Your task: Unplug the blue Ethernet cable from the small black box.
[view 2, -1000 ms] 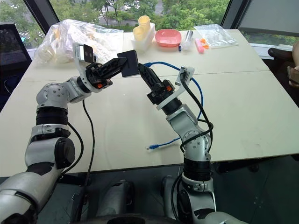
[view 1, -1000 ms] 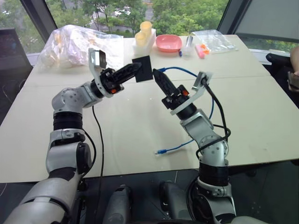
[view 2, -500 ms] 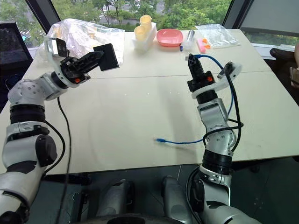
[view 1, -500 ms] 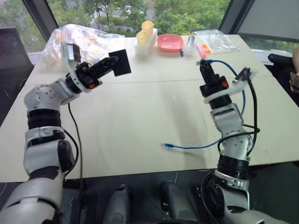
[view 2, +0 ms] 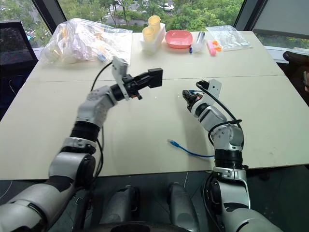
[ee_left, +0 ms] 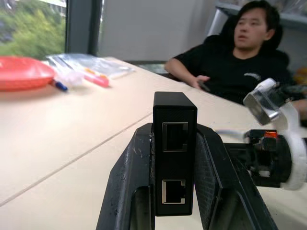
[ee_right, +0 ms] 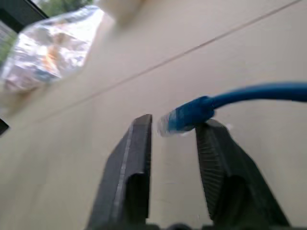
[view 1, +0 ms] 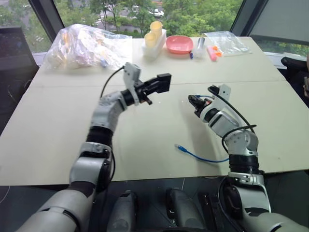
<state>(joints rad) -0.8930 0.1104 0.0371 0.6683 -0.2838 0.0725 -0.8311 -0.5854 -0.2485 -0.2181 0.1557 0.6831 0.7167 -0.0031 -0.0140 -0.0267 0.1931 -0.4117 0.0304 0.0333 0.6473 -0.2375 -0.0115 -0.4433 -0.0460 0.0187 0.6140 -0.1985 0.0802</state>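
left hand [ee_left: 175, 191]: clamped on small black box [ee_left: 174, 143], both ports empty | right hand [ee_right: 173, 143]: fingers parted, blue Ethernet cable [ee_right: 230, 98] plug between them | other plug on tabletop [view 1: 145, 145]

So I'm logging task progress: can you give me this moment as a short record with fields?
box: small black box clamped in left gripper, above the table, both ports empty
cable: blue Ethernet cable unplugged, one plug between the parted fingers of right gripper, other plug lying on the table
table far edge: pink bowl, plastic bags
bystander: seated person
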